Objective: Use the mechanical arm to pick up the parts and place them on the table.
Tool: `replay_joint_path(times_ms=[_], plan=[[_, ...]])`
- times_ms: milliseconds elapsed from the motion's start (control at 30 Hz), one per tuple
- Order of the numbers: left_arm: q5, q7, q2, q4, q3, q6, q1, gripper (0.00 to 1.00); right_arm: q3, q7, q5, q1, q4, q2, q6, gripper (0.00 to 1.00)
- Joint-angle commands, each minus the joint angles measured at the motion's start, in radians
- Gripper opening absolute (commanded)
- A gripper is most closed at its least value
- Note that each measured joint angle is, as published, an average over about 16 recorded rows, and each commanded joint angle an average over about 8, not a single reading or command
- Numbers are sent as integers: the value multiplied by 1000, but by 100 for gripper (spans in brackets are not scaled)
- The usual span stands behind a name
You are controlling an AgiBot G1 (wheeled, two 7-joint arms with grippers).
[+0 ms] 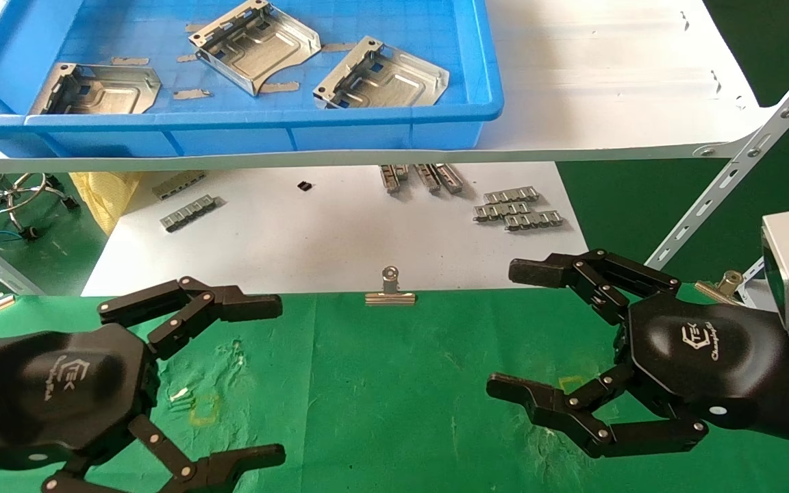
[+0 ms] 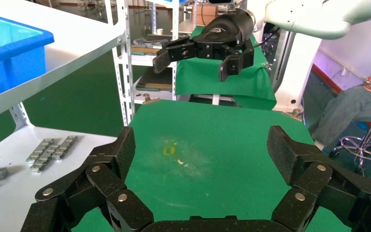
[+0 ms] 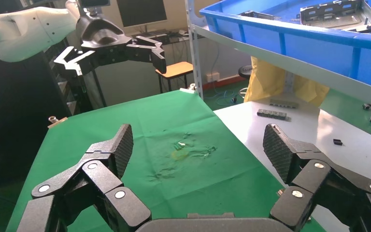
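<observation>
Three silvery stamped metal parts lie in the blue bin on the upper shelf: one at the left (image 1: 100,89), one in the middle (image 1: 257,44), one at the right (image 1: 381,75). Both black mechanical arms hover well above the green-clothed table (image 1: 381,383), far from the parts. My left gripper (image 1: 268,380) is open at the near left with nothing between its fingers (image 2: 123,150). At the near right my right gripper (image 1: 514,329) is open and empty too, its fingers (image 3: 278,147) spread wide. Each wrist view shows the other arm's gripper farther off.
The blue bin (image 1: 264,120) rests on a white shelf board (image 1: 607,89) overhanging the back. Below it a white sheet (image 1: 333,233) carries small grey segmented strips (image 1: 518,209). A silver binder clip (image 1: 390,291) sits at the cloth's far edge. A slotted shelf brace (image 1: 744,171) rises at the right.
</observation>
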Motion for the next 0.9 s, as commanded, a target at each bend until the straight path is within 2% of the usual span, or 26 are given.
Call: replay_joint_path(times_ms=[33,900], plan=[[0,0,0,0,0,0,0,100,0,0,0,0,0,0,0,0],[0,0,0,0,0,0,0,100,0,0,0,0,0,0,0,0]])
